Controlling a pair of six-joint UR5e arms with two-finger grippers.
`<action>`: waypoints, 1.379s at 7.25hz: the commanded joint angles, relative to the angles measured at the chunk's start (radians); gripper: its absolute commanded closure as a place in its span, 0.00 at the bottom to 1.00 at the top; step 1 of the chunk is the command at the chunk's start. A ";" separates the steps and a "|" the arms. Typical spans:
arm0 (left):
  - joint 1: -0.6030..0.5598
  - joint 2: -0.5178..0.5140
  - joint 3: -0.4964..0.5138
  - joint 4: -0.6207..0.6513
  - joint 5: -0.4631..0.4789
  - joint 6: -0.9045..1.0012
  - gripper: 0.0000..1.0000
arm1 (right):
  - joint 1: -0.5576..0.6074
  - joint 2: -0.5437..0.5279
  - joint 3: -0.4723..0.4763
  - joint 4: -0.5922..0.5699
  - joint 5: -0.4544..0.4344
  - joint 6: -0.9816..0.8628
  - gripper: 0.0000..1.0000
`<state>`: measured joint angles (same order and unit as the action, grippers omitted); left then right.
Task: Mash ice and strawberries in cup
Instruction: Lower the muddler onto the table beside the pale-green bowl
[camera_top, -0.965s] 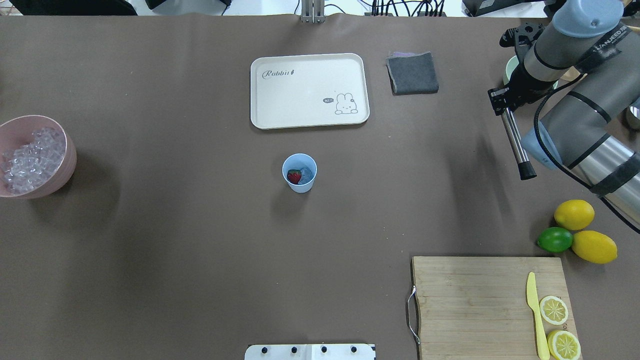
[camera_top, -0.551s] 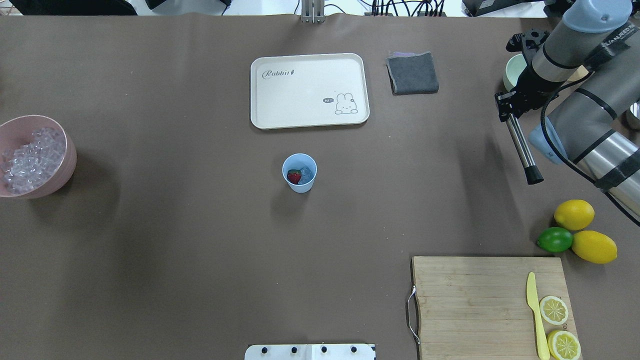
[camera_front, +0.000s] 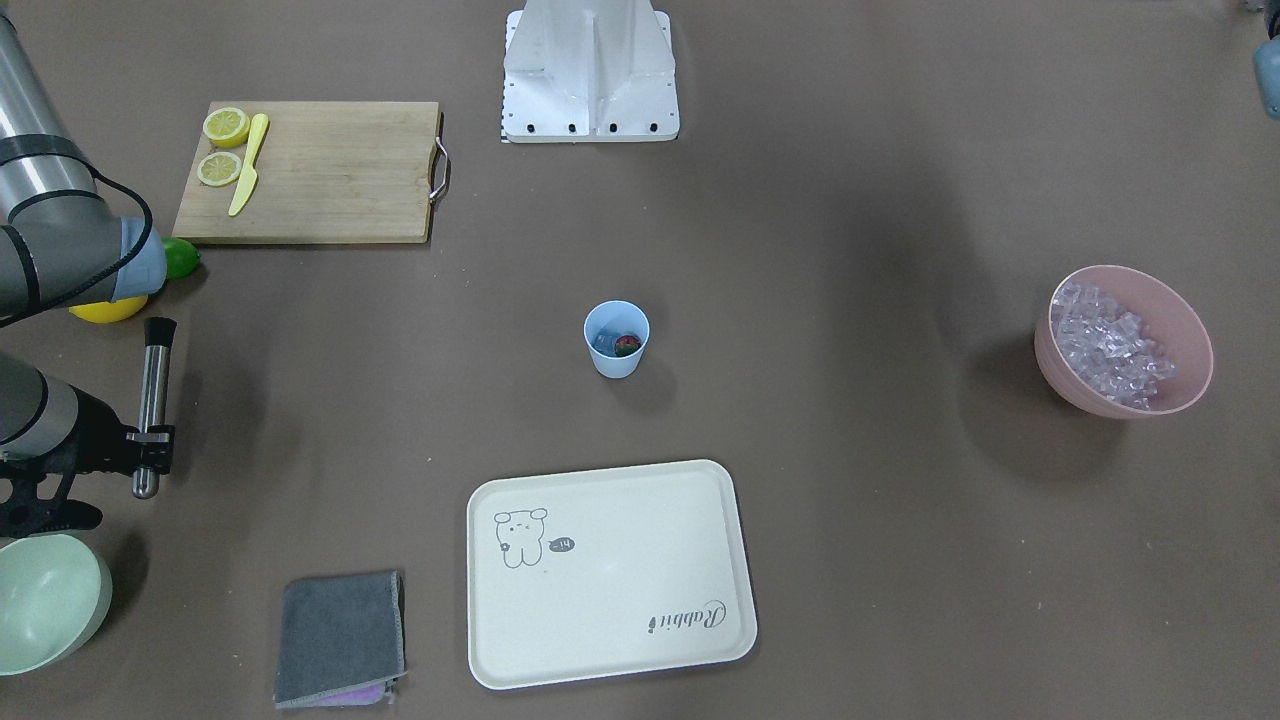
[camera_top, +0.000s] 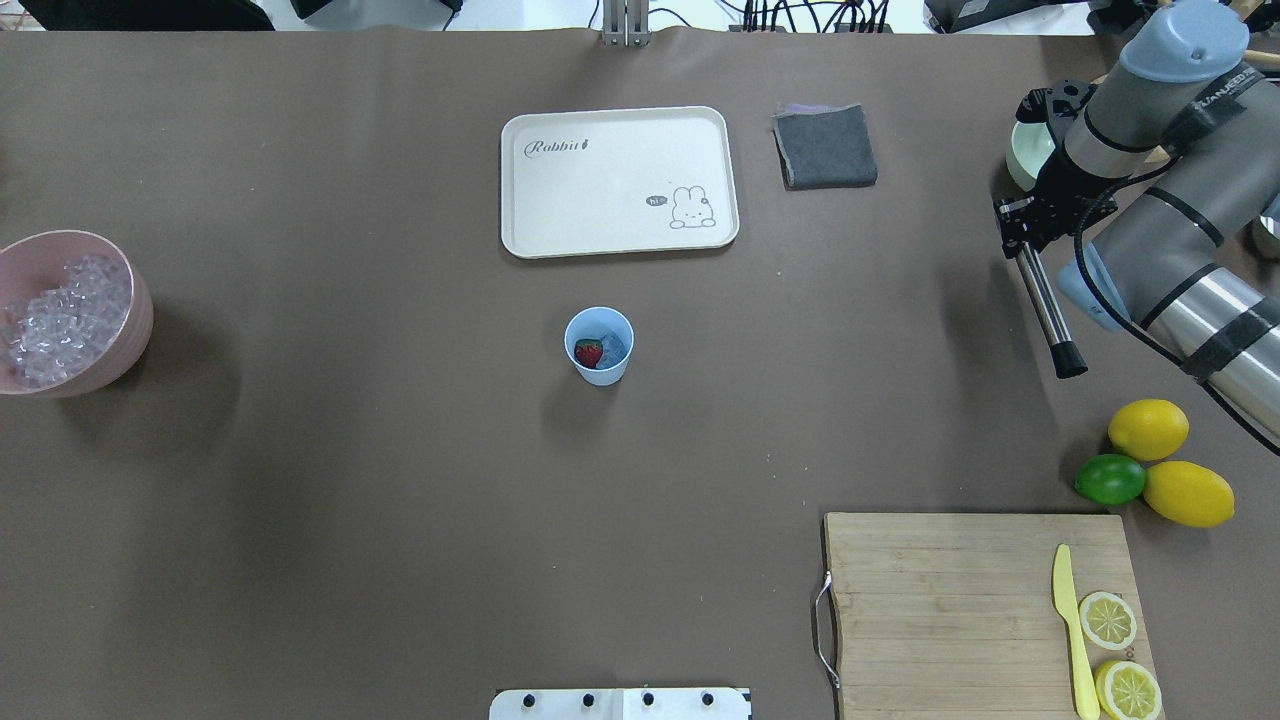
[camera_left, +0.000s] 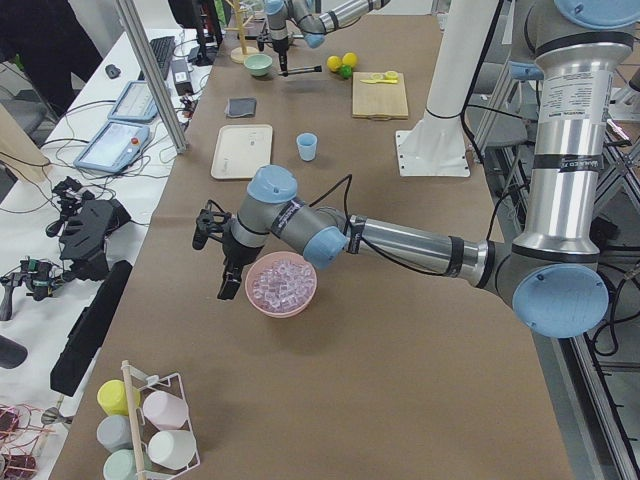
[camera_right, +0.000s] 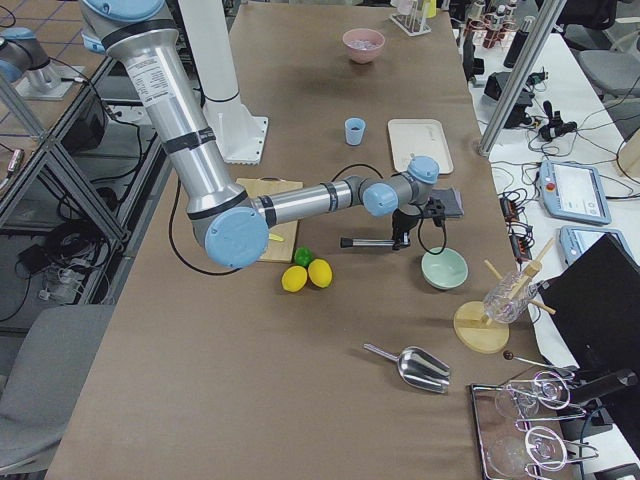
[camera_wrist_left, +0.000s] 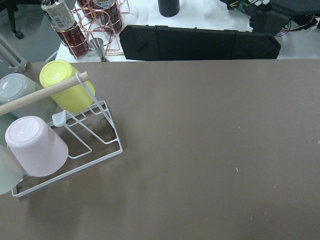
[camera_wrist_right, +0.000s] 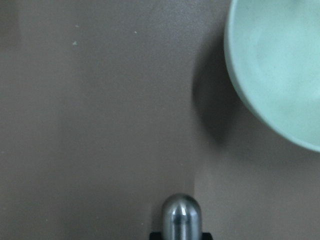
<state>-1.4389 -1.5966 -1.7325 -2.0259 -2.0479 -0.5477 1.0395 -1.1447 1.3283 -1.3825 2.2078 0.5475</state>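
The light-blue cup (camera_top: 600, 376) stands upright mid-table, also in the front view (camera_front: 615, 365). Inside lie the red strawberry (camera_top: 589, 352) and an ice cube (camera_top: 612, 347). More ice (camera_top: 60, 310) fills the pink bowl (camera_top: 138, 320) at the far left. My right gripper (camera_top: 1020, 228) is shut on a steel muddler (camera_top: 1045, 300) with a black tip, held about level at the far right, well away from the cup. The muddler's rounded end shows in the right wrist view (camera_wrist_right: 182, 215). My left gripper (camera_left: 222, 285) shows only in the exterior left view, beside the pink bowl; I cannot tell whether it is open or closed.
A cream tray (camera_top: 620, 180) and grey cloth (camera_top: 825, 145) lie behind the cup. The pale green bowl (camera_top: 1030, 150) sits by the right gripper. Two lemons (camera_top: 1148, 428), a lime (camera_top: 1110, 479) and a cutting board (camera_top: 950, 600) with a knife and lemon halves lie front right.
My right arm has lowered the muddler a little, still away from the cup. Cup, strawberry and ice have not moved.
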 joint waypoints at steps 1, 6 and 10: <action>0.000 0.000 -0.001 0.000 0.000 0.000 0.02 | -0.010 0.022 -0.018 0.003 -0.005 0.028 1.00; 0.003 -0.011 0.013 0.000 0.000 0.000 0.02 | -0.006 0.031 -0.040 0.022 -0.007 0.071 0.00; 0.003 -0.034 0.007 0.009 -0.017 0.031 0.02 | 0.205 0.007 0.166 -0.140 0.142 0.014 0.00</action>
<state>-1.4358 -1.6224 -1.7214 -2.0205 -2.0588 -0.5229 1.1537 -1.1142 1.3877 -1.4297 2.2730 0.5988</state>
